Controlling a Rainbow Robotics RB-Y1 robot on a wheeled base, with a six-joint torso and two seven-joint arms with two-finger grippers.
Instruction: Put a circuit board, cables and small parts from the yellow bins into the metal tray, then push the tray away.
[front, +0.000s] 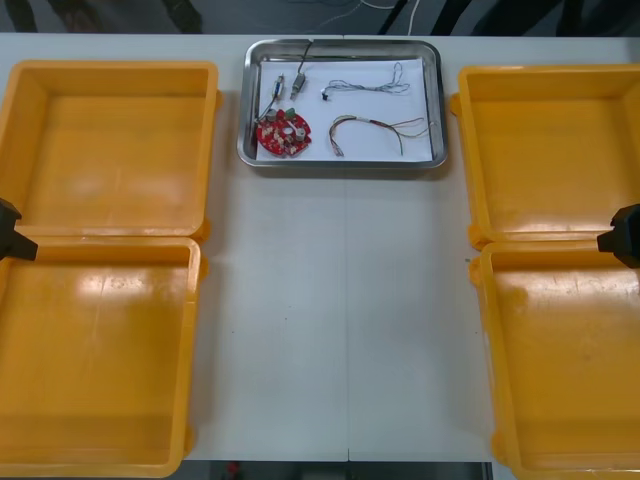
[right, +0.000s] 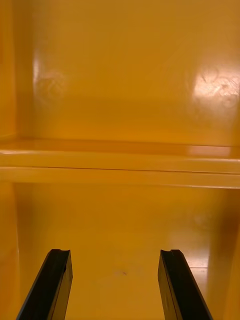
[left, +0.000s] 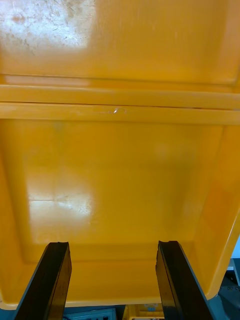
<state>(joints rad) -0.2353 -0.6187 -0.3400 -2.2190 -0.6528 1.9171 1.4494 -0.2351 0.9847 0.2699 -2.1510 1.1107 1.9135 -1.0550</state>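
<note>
The metal tray sits at the table's far edge, between the far bins, lined white inside. In it lie a round red circuit board, small metal parts and thin cables. My left gripper shows at the far left edge, over the rims where the two left yellow bins meet. My right gripper is at the far right edge, over the right yellow bins. Both stand open with nothing between the fingers, over bare orange bin floors.
All four bins look bare inside. White table runs between the bin pairs from the tray to the near edge.
</note>
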